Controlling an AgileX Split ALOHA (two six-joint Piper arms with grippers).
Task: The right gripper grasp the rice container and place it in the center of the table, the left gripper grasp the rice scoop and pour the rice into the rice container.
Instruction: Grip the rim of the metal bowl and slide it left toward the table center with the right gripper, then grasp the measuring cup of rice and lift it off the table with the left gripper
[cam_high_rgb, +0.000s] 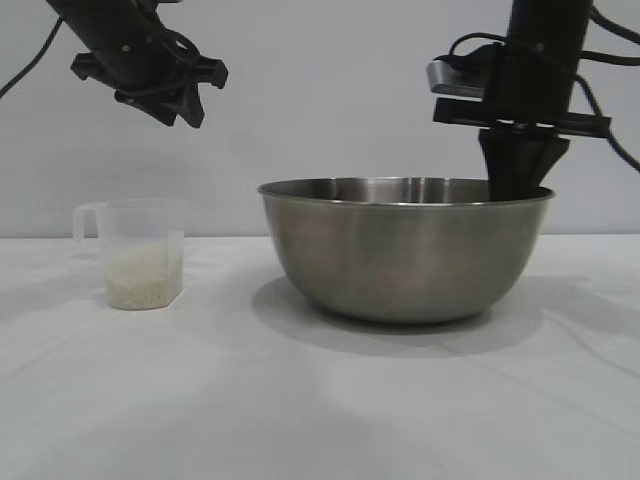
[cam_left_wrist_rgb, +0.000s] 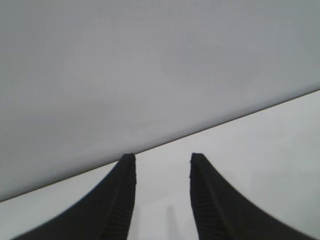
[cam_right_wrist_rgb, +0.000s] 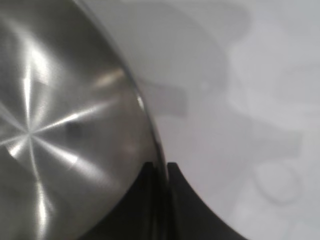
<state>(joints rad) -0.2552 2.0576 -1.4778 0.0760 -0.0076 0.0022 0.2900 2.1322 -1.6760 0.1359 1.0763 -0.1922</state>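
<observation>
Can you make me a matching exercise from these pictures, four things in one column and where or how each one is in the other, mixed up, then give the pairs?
Things:
1. right claw
2. left claw
3. rice scoop
4. rice container

States:
A. stands on the table with rice in the bottom
B. shut on the thin steel rim
C. open and empty, up in the air above the scoop
D. empty inside, sits right of the scoop

Pairs: 1-B, 2-C, 3-A, 4-D
</observation>
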